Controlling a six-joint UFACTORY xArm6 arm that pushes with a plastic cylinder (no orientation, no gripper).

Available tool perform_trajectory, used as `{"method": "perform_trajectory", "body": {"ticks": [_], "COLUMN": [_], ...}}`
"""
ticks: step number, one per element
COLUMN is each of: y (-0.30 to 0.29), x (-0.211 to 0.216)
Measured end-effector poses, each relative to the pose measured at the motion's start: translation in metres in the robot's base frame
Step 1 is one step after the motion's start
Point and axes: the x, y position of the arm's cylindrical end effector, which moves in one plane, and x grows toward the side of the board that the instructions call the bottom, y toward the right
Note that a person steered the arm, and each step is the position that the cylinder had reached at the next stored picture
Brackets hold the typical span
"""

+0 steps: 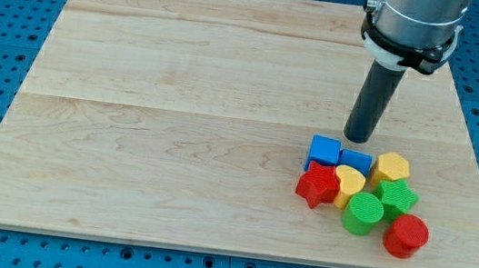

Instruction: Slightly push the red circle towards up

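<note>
The red circle [406,235] is taken as the reference; it lies nearest the view's bottom of all the blocks, on the wooden board [180,99], close to the board's lower right corner. Just to its left and a little higher stands the green circle [363,212], near it but with a narrow gap showing. Directly above the red circle, slightly to the left, sits the green star-like block [396,195], close to touching it (the contact itself cannot be confirmed). Farther left of the red circle, at about the same height as the green star-like block, are the yellow heart [350,181] and, beyond it, the red star [316,186], the two touching. Above the green star-like block is the yellow hexagonal block [391,166]. Up and left of the red circle, behind the yellow heart, are two blue blocks: a small one [356,159] and a larger cube [323,151]. My tip [359,138] rests just above the small blue block, well apart from the red circle. The arm carries a plain rod with no pincer, so nothing is grasped.
</note>
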Motion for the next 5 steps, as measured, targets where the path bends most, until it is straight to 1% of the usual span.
{"method": "perform_trajectory", "body": {"ticks": [1, 2, 3, 4, 5], "y": [0.004, 0.035, 0.109, 0.162, 0.159], "x": [-0.013, -0.036, 0.003, 0.052, 0.126]}}
